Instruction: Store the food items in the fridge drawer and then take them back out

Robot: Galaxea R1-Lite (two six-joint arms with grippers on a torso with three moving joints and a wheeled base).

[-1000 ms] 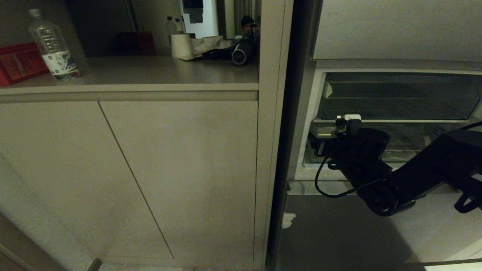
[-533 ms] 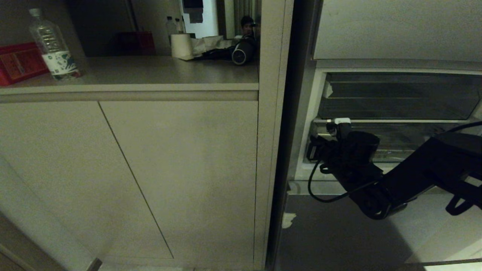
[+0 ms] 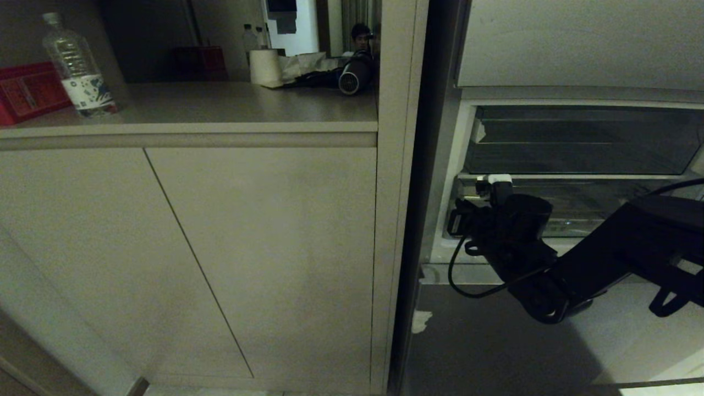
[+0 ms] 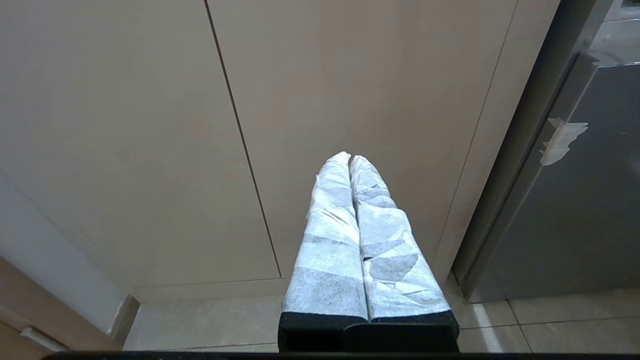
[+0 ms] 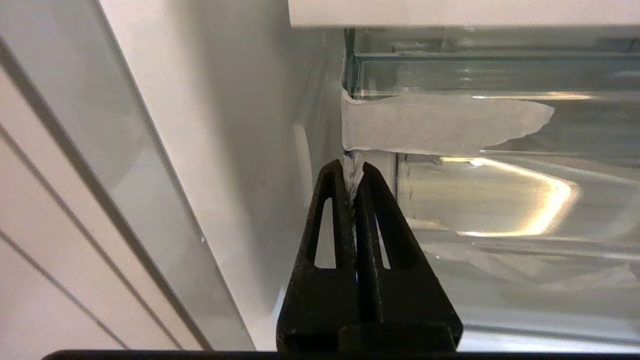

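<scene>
At fridge drawer (image 5: 500, 210) corner, R gripper (image 5: 354, 167) fingers clenched just below tape scrap (image 5: 440, 122); L gripper (image 4: 350, 160) clenched empty.

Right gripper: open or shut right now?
Shut. In the wrist view the right gripper has its black fingers pressed together at the taped front corner of the fridge drawer.

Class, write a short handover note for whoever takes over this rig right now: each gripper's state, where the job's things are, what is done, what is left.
Right gripper: shut, tips at the taped left front corner of the clear plastic fridge drawer, low in the open fridge. Whether it grips the edge cannot be told.
Left gripper: shut, empty, parked facing the beige cabinet doors.
Food items: none in view.
Done: fridge open, drawer reached.
Left: pull the drawer out, store the food, then take it back out.
</scene>
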